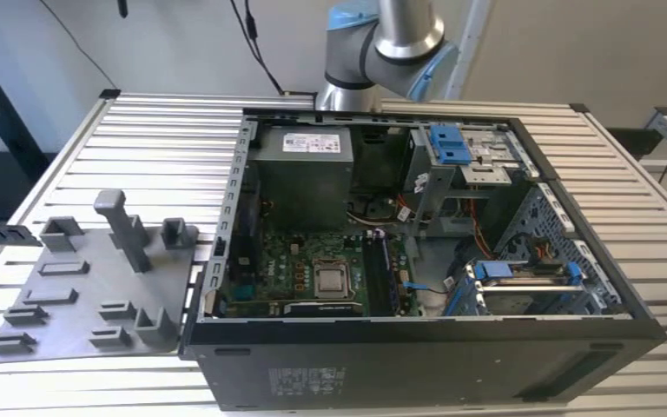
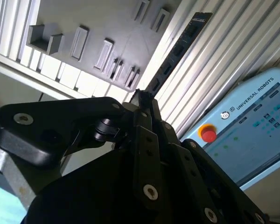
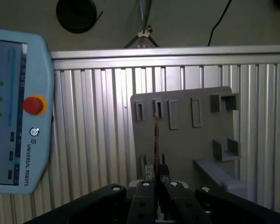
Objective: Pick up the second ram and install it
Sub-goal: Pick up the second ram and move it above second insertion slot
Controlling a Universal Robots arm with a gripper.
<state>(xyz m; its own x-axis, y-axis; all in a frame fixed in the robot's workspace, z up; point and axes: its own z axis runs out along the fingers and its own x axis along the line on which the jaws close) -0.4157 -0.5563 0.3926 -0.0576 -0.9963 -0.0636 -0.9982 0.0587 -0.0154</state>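
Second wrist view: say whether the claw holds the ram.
Yes, the claw is shut on one end of the ram.

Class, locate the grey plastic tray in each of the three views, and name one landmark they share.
Exterior view: the grey tray lies on the slatted table at the exterior view's left, beside the open computer case.
Second wrist view: the tray lies beyond the gripper, alongside the ram it grips.
First wrist view: the tray lies behind the edge-on ram, beyond the gripper.
Shared landmark: the slatted table under the tray.
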